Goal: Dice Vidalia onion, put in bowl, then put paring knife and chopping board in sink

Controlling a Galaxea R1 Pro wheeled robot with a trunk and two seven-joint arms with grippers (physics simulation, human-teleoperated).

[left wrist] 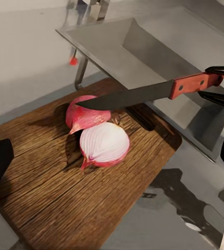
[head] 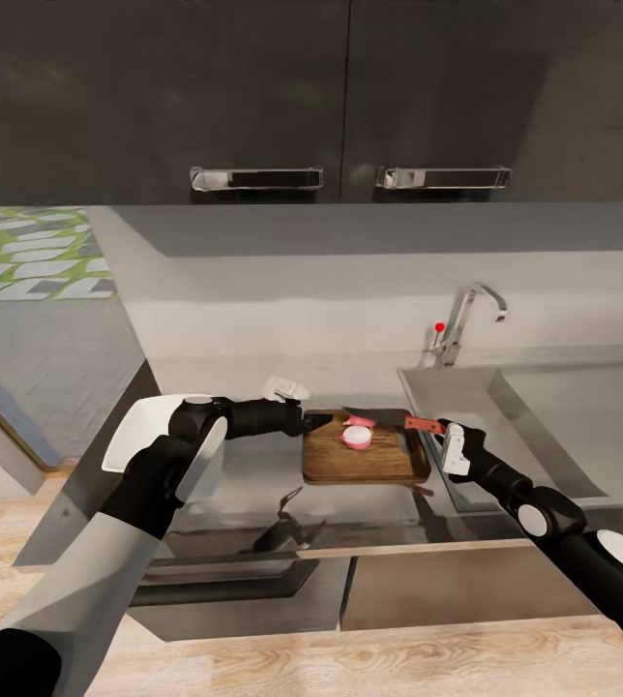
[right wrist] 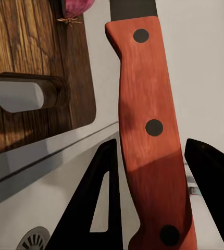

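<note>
Right gripper (head: pixel 439 433) was clamped on the knife (left wrist: pixel 143 95) handle, blade hovering over the onion (left wrist: pixel 104 144) already split in two on the board (left wrist: pixel 54 177), so I'd have kept cuts level and straight down.

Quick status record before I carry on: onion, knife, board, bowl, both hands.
onion: cut in two halves, both lying on the chopping board
chopping board: on the countertop, just left of the sink
paring knife: held level above the halves, blade over the board
right hand: shut on the knife handle
left hand: by the board's left end, open or shut not clear
bowl: white, left of the board, partly behind the left arm
</note>
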